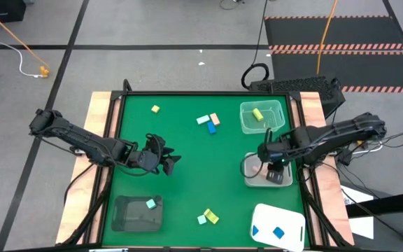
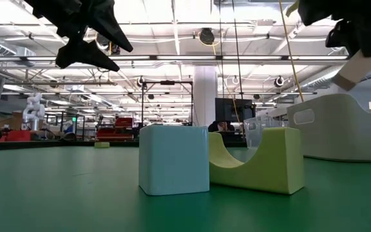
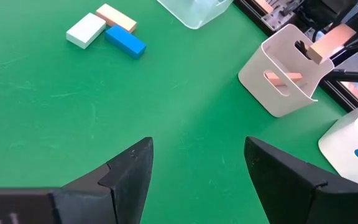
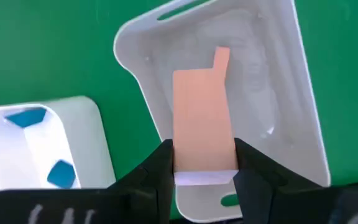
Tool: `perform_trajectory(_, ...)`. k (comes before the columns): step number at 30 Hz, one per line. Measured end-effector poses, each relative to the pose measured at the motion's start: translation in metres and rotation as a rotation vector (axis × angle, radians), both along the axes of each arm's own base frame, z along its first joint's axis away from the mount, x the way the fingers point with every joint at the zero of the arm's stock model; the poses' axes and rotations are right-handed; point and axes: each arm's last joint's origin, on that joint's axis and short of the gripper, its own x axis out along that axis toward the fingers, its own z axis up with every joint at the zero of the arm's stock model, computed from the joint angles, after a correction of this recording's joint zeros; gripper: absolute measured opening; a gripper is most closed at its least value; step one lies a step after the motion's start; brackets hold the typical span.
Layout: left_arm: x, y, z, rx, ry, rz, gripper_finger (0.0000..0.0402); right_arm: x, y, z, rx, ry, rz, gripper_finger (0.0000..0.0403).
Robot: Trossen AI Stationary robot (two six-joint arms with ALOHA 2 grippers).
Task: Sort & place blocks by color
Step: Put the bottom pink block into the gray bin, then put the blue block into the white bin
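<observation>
Right hand (image 4: 204,163) holds flat tan-pink block (image 4: 202,124) tight, right above small white bin (image 4: 291,87), so pink goes with pink piece (image 4: 221,59) already inside. Left hand (image 3: 197,168) wide, holding nothing, hanging over green desk (image 3: 73,124) middle, waiting. Loose tan-pink, white, blue bars (image 1: 208,121) lie farther off.

Tan-pink bar (image 4: 204,121) upright in right end effector (image 4: 205,163) over white tray; white, tan, blue bars (image 1: 208,122) clustered far-centre; yellow cube (image 1: 155,109) far-left.

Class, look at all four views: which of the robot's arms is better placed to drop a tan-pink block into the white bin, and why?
Right. The right gripper holds a tan-pink block directly above the white bin; the left gripper hangs open mid-table, empty.
</observation>
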Motion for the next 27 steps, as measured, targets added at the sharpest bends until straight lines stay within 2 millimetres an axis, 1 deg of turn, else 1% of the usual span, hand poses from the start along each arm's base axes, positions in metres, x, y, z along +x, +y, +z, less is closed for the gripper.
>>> perform_trajectory(5, 0.0, 0.0, 0.0, -0.003, -0.001, 0.002, 0.0253, 0.0, 0.002, -0.001, -0.045, -0.005, 0.007, 0.0116)
perform_trajectory(11, 0.0, 0.0, 0.0, -0.02, -0.008, 0.014, 0.0253, 0.0, 0.002, -0.004, -0.049, -0.006, 0.006, 0.0175)
perform_trajectory(18, 0.0, 0.0, 0.0, -0.027, -0.01, 0.019, 0.0253, -0.003, 0.002, -0.024, -0.058, 0.048, 0.008, 0.0215)
perform_trajectory(20, 0.0, 0.0, 0.0, -0.027, -0.01, 0.019, 0.0253, -0.004, 0.001, -0.026, -0.058, 0.053, 0.007, 0.0223)
perform_trajectory(24, 0.0, 0.0, 0.0, -0.027, -0.01, 0.02, 0.0253, 0.003, 0.0, -0.025, -0.045, -0.013, -0.01, 0.0231)
perform_trajectory(27, 0.0, 0.002, 0.0, -0.027, -0.01, 0.027, 0.0253, 0.016, -0.004, -0.022, -0.088, -0.154, -0.05, 0.0229)
